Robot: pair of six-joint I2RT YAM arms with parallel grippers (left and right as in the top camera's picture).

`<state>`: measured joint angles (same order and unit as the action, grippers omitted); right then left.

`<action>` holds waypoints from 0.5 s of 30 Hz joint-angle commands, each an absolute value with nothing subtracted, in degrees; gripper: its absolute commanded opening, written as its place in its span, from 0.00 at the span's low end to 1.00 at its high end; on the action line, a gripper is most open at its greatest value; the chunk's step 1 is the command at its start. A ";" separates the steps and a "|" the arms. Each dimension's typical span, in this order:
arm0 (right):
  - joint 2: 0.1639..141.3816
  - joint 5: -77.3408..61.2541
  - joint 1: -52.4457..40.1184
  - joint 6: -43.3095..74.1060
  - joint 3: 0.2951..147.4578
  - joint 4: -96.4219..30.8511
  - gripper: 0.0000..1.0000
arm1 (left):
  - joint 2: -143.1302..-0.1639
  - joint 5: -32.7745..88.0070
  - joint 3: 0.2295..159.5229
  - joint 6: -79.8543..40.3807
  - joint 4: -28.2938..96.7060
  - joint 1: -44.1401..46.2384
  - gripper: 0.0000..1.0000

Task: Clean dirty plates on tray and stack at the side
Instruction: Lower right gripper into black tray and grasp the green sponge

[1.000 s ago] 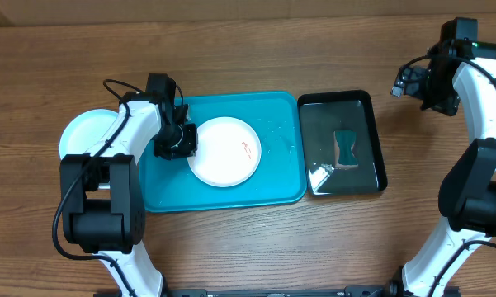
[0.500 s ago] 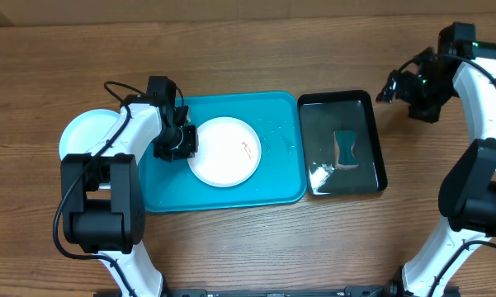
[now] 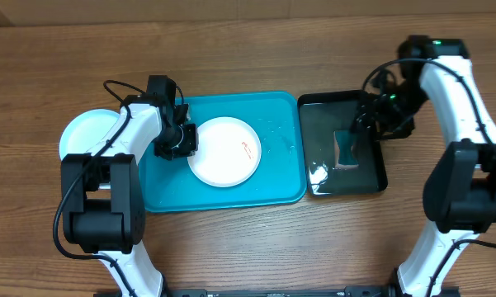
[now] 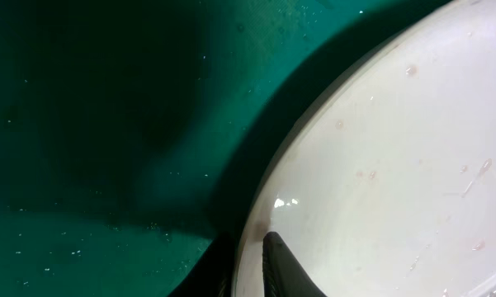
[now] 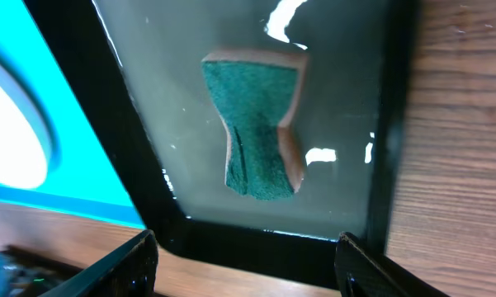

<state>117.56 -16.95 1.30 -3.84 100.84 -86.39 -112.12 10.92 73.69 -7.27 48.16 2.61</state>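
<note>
A white plate (image 3: 224, 153) with a small red smear lies on the teal tray (image 3: 272, 177). My left gripper (image 3: 180, 140) is shut on the plate's left rim. The left wrist view shows the rim of the white plate (image 4: 396, 165) pinched between the two dark fingers (image 4: 285, 271), above the tray (image 4: 107, 124). A light blue plate (image 3: 81, 132) rests on the table left of the tray, partly under the left arm. My right gripper (image 3: 361, 130) hovers open over the black tray. In its wrist view the right gripper (image 5: 246, 266) holds nothing.
A glossy black tray (image 3: 371, 177) holding water stands right of the teal tray. A green-topped sponge (image 3: 345, 148) lies in it, also seen as the sponge (image 5: 260, 132) in the right wrist view. Bare wooden table surrounds both trays.
The right arm has swung in from the far right edge to above the black tray and sponge, and its jaws have narrowed somewhat. The left gripper and plate have not moved.
</note>
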 commanded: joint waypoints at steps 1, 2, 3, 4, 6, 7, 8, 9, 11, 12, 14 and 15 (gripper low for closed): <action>115.09 -10.98 -1.54 -4.51 99.00 -85.47 0.70 | -110.89 10.59 73.28 -6.42 48.10 2.66 0.16; 115.09 -9.91 -2.35 -4.49 98.43 -84.93 0.70 | -110.89 10.59 73.28 -6.42 48.10 2.66 0.16; 115.09 -9.13 -3.09 -4.47 97.91 -84.42 0.70 | -110.89 10.59 73.28 -6.42 48.07 2.66 0.16; 115.09 -8.75 -3.90 -4.29 97.23 -83.59 0.70 | -110.89 10.59 73.28 -6.42 48.07 2.66 0.16; 115.09 -8.45 -5.15 -2.61 95.83 -81.71 0.70 | -110.89 10.59 73.28 -6.44 48.07 2.66 0.16; 115.09 -8.12 -5.56 -1.43 95.15 -80.84 0.70 | -110.89 10.59 73.28 -6.44 48.07 2.66 0.16; 115.09 -7.86 -5.96 -0.56 94.37 -79.77 0.70 | -110.89 10.61 73.28 -6.44 48.07 2.66 0.16; 115.09 -7.20 -6.28 0.08 93.60 -78.76 0.69 | -110.89 10.61 73.28 -6.44 48.05 2.66 0.16; 115.09 -6.17 -6.83 0.27 92.01 -76.69 0.69 | -110.89 10.59 73.28 -6.44 48.05 2.66 0.16; 115.09 -5.89 -7.05 0.30 91.11 -75.46 0.69 | -110.89 10.61 73.28 -6.44 48.05 2.66 0.16; 115.09 -5.43 -7.07 0.71 89.71 -73.54 0.68 | -110.89 10.59 73.28 -6.44 48.05 2.66 0.16; 115.09 -4.67 -7.07 1.45 88.79 -71.99 0.68 | -110.89 10.61 73.28 -6.44 48.05 2.66 0.16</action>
<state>117.47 -7.31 -6.90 -0.62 90.67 -74.08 -112.12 10.92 73.65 -7.27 48.14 2.61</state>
